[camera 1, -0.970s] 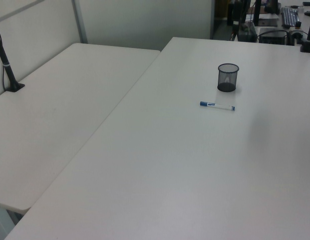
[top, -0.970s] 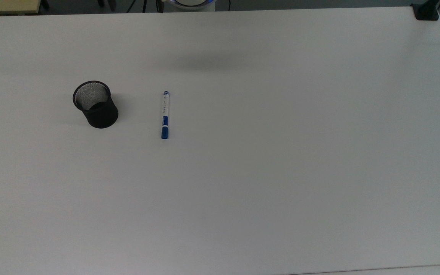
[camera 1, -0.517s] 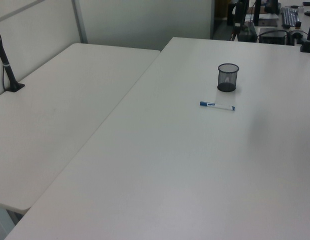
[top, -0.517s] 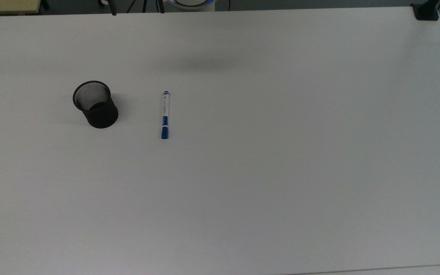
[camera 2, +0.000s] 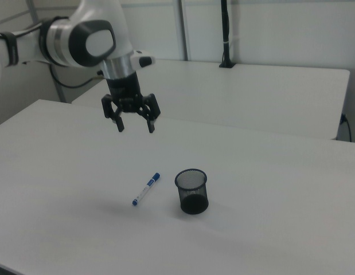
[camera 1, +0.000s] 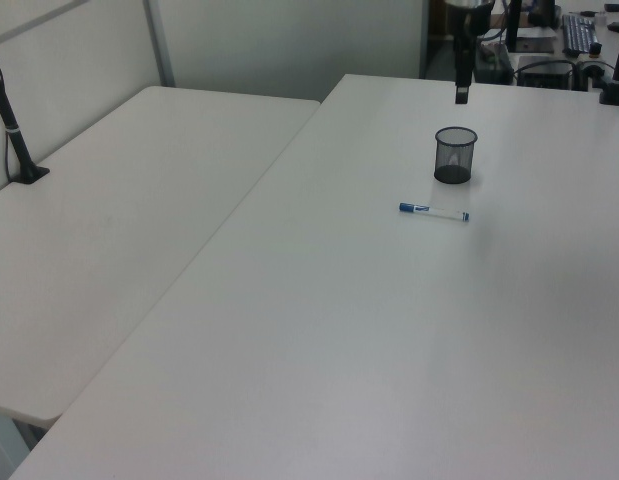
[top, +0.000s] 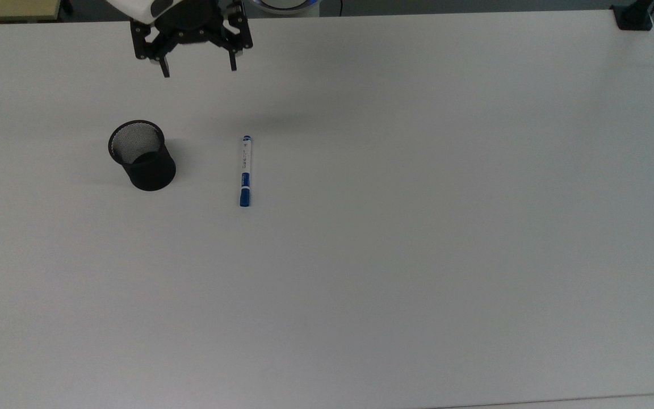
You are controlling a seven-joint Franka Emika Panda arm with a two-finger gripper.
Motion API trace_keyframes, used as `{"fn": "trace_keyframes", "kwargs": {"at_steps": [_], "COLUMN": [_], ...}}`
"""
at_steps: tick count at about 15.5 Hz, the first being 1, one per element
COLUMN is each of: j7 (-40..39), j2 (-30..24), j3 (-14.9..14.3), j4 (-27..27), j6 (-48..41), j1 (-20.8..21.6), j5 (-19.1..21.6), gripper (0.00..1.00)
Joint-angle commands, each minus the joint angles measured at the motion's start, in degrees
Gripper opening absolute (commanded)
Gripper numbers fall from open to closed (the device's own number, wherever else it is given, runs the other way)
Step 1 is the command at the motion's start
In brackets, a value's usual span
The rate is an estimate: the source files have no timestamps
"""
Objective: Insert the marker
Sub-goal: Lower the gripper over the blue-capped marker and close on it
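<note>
The marker (top: 245,170), white with a blue cap, lies flat on the white table (top: 418,227); I also see the marker (camera 1: 433,211) in the left view and the marker (camera 2: 146,188) in the right view. A black mesh cup (top: 141,154) stands upright to the top view's left of it, empty; the cup (camera 2: 192,191) sits to the right view's right of the marker. My gripper (top: 197,67) hangs open high above the table, near the top view's top edge, away from both. In the right view the gripper (camera 2: 135,126) points down, nothing between its fingers.
A second white table (camera 1: 109,230) adjoins on the left view's left, with a black post (camera 1: 14,140) clamped to it. A black clamp (top: 633,17) sits at the table's top-right corner in the top view. Desks with a keyboard (camera 1: 574,30) lie beyond.
My gripper has come into the top view from the top edge, moving toward the table. The marker and cup have not moved.
</note>
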Motion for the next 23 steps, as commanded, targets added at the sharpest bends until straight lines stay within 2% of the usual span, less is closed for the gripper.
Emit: {"fn": "trace_keyframes", "kwargs": {"at_steps": [1,5,8,11,13,15,17,19,20,22,23], "j7": [6.46,14.1,22.27,25.01,27.12,29.15,29.42,29.68,29.68,29.77,30.46], "j2": [1.55,6.64,12.26,14.65,16.49,18.08,18.7,19.05,19.4,19.31,18.96], "j3": [0.57,1.27,3.03,3.21,3.91,3.91,3.91,3.91,3.91,3.91,3.91], "j4": [-5.85,-10.34,-10.35,-10.26,-10.26,-10.26,-10.17,-10.17,-10.17,-9.83,-9.74], "j6": [8.89,19.1,25.25,27.99,30.09,32.82,33.36,33.44,33.7,33.71,33.62], "j1": [-0.25,0.54,0.37,0.54,0.46,0.46,0.46,0.46,0.46,0.46,0.37], "j5": [-1.29,-4.17,-7.61,-7.62,-7.7,-7.7,-7.7,-7.7,-7.62,-6.92,-6.74], "gripper": [1.0,1.0,1.0,1.0,0.9,0.88,0.81,0.65,0.47,0.0,0.0]}}
